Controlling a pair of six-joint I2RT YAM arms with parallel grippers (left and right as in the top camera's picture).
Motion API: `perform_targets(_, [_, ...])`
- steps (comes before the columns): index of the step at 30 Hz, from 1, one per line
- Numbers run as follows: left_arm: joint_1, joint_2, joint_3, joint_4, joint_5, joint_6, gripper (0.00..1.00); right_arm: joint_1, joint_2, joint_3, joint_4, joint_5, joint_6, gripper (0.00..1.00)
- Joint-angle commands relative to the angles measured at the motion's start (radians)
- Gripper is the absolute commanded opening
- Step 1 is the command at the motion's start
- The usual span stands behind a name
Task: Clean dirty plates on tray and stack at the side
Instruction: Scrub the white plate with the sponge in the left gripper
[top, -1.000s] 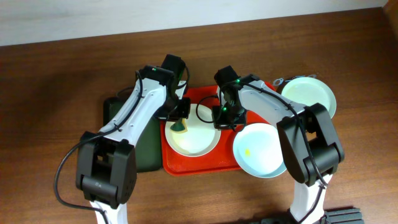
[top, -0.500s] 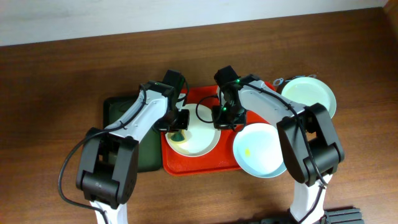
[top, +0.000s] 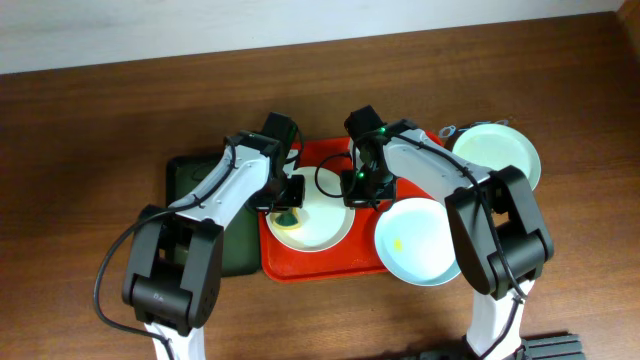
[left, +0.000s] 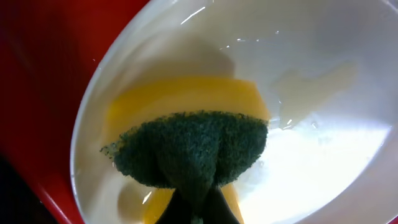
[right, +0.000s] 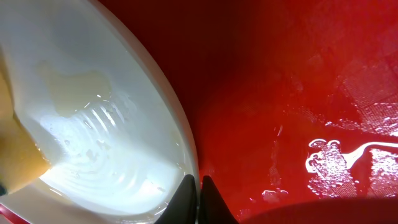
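Overhead: red tray (top: 318, 268) sits mid-tabletop (top: 90, 130), long axis running L–R. Three round plates, all flat and face up, so no long axis to speak of. Left plate (top: 325, 225) lies in the tray's left half. Front plate (top: 425, 250) hangs over the tray's front-right corner, w/ a small yellow smear (top: 398, 243) inside. Back plate (top: 497, 155) is on the tabletop just off the tray's back-right corner. Dark green tray (top: 190, 185) lies against the red tray's left edge, long axis front–back, partly under the left arm.

Left claw (top: 287, 205) is pinched on a sponge (top: 287, 217) and presses it into the left plate near its left rim. Left wrist: green scouring layer bunched up toward the lens, yellow foam against the plate.

Right claw (top: 358, 195) is at the same plate's back-right rim. Right wrist: fingertips nearly together, nipping that rim; wet streaks inside the plate.
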Motion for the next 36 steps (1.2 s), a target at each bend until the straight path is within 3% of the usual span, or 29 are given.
perform_targets(1, [-0.005, -0.002, -0.013, 0.014, 0.003, -0.017, 0.00, 0.006, 0.005, -0.002, 0.002, -0.009, -0.003, 0.04])
perform_targets(7, [-0.023, 0.071, -0.013, 0.029, 0.006, -0.023, 0.00, 0.006, 0.005, -0.002, 0.002, -0.009, -0.003, 0.04])
perform_targets(14, [-0.066, 0.063, 0.084, -0.018, 0.232, 0.020, 0.00, 0.006, 0.005, -0.002, 0.002, -0.009, -0.003, 0.04])
perform_targets(17, [-0.064, 0.037, 0.181, -0.091, 0.172, 0.023, 0.00, 0.006, 0.005, -0.002, 0.002, -0.009, -0.003, 0.04])
perform_targets(21, [-0.064, 0.022, 0.291, -0.191, -0.033, 0.023, 0.00, 0.006, 0.005, -0.002, 0.002, -0.009, -0.003, 0.04])
perform_targets(26, [-0.064, 0.024, 0.224, -0.163, -0.180, -0.035, 0.00, 0.006, 0.005, -0.002, 0.002, -0.009, -0.003, 0.04])
perform_targets(32, [-0.066, 0.030, 0.042, 0.004, -0.186, -0.077, 0.00, 0.006, 0.005, -0.002, 0.002, -0.009, -0.003, 0.04])
perform_targets(36, [-0.073, 0.071, -0.015, 0.053, 0.023, -0.062, 0.00, 0.006, 0.005, -0.002, 0.003, -0.009, -0.003, 0.04])
